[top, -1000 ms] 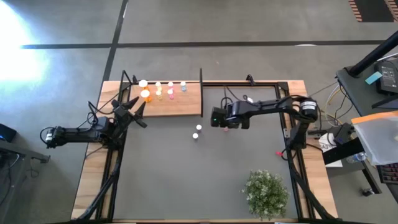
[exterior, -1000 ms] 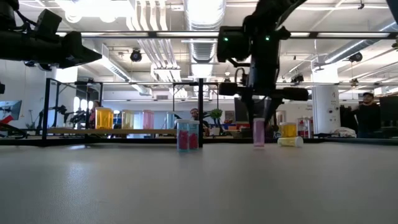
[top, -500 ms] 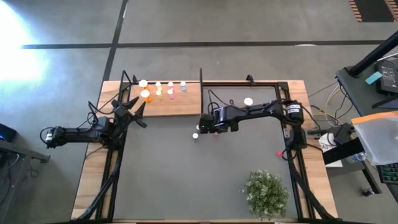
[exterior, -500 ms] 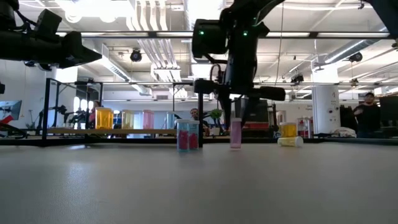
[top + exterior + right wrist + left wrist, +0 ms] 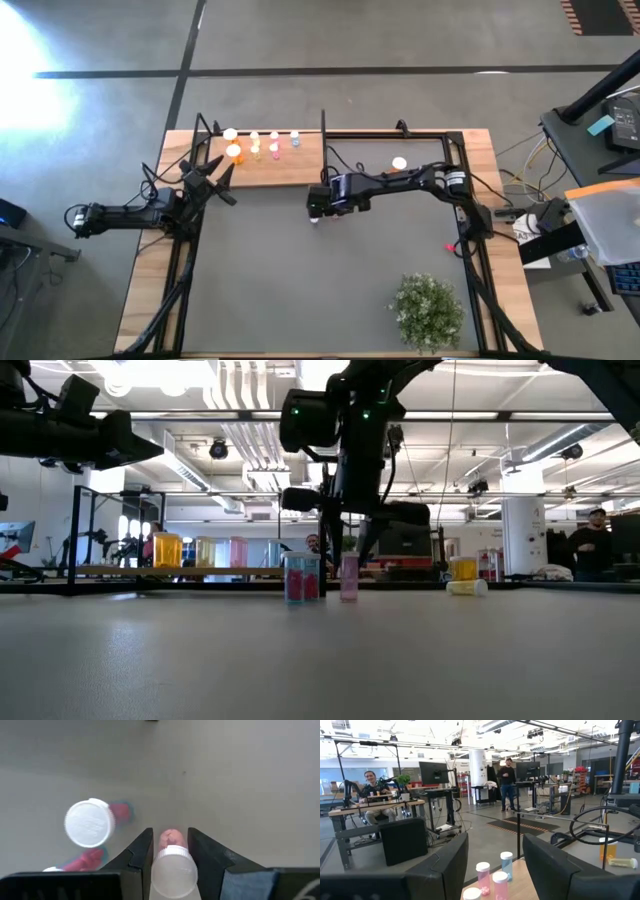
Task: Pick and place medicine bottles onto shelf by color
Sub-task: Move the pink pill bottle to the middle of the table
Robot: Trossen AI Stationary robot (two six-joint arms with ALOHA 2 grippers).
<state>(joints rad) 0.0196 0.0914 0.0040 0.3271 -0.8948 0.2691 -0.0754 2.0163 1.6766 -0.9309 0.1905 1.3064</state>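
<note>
My right gripper (image 5: 319,204) (image 5: 170,833) is shut on a pink medicine bottle (image 5: 349,577) with a white cap, near the shelf's right end. Beside it a blue bottle (image 5: 90,823) (image 5: 301,577) holding pink pills stands on the dark mat. The shelf (image 5: 300,172) carries orange (image 5: 233,151), yellow, pink (image 5: 275,148) and blue (image 5: 295,140) bottles, all upright. My left gripper (image 5: 216,178) (image 5: 495,838) waits open at the shelf's left end, nothing between its fingers. My right gripper pinches the pink bottle's upper body, just under the white cap (image 5: 172,854), between its two fingers. The fingers come steeply from above. The bottle hangs upright below them, its base (image 5: 349,597) close to the mat; whether it touches, I cannot tell.
An orange bottle (image 5: 399,163) stands at the far side of the mat, and a yellow one (image 5: 467,588) lies beside it. A thin black post (image 5: 323,130) rises at the shelf's right far corner. A green bushy plant (image 5: 428,310) stands near the front right.
My right gripper has carried the pink bottle toward the table's left edge, ending next to the blue bottle near the shelf's right end. The bottle has stayed upright. The move has uncovered the orange bottle at the far side.
</note>
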